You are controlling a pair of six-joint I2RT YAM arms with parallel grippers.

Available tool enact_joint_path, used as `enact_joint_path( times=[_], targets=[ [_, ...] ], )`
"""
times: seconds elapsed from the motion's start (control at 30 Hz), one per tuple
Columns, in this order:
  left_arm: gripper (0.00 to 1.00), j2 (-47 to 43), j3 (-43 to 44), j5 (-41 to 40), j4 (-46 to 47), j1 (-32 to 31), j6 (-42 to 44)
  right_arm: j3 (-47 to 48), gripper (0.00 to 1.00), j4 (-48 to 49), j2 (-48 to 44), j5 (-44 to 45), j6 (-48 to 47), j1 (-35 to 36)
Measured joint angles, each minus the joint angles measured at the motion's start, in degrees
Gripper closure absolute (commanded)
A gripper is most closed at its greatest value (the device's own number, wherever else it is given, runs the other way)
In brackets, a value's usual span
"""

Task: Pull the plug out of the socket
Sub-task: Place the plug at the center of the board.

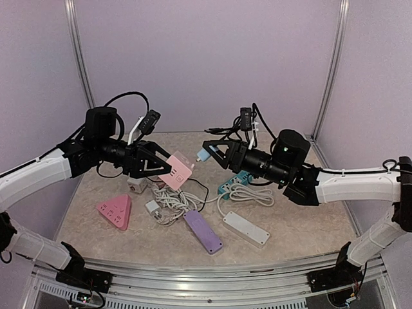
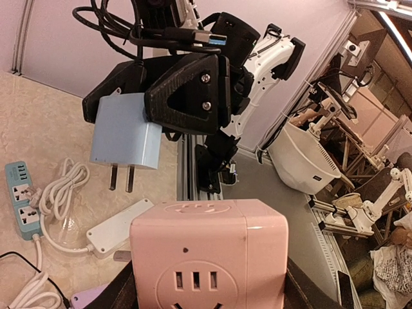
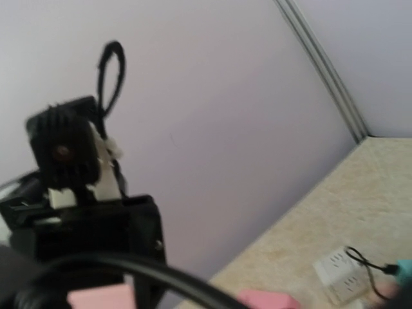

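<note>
The pale blue plug [image 2: 125, 138] hangs in the air with its two metal prongs [image 2: 121, 177] bare and pointing toward the pink cube socket [image 2: 209, 254]. There is a clear gap between them, and no part of the plug touches the socket. The right gripper [image 1: 211, 149] is closed on the plug's body, its black fingers [image 2: 187, 90] pressed against the sides. The left gripper [image 1: 161, 166] is clamped around the socket and holds it up off the table [image 1: 309, 225], with the slotted face turned toward its own wrist camera. From above, the plug and the socket sit near each other between the two arms, roughly level, over the back middle of the table. The right wrist view is blurred and shows the other arm, a sliver of pink and part of the table with a few things on it, so it adds nothing about the grip. Judging by the free prongs and the gap, the pull itself looks done. What may be left is only to draw the two apart and set them down. Below them lie loose white cords [image 1: 172, 201], a pink triangular power strip [image 1: 114, 212], a purple one [image 1: 203, 232], a white one [image 1: 245, 228] and a teal one [image 2: 19, 199].
</note>
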Motion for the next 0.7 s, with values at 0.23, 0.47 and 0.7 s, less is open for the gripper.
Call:
enact_joint_path(
  times=[0.23, 0.47, 0.7],
  targets=[
    [1.0, 0.04, 0.98, -5.81, -2.34, -0.22, -0.11, 0.5, 1.0, -11.72, -4.17, 6.64, -4.02, 0.13],
    [1.0, 0.02, -2.43, -15.78, -0.76, -0.42, -5.29, 1.92, 1.0, -30.4, -10.27, 12.92, -7.19, -6.54],
    [1.0, -4.2, -14.12, -28.41, -1.9, -0.48, -14.03, 1.92, 1.0, -47.28, -12.68, 15.1, -11.72, -18.56]
  ],
)
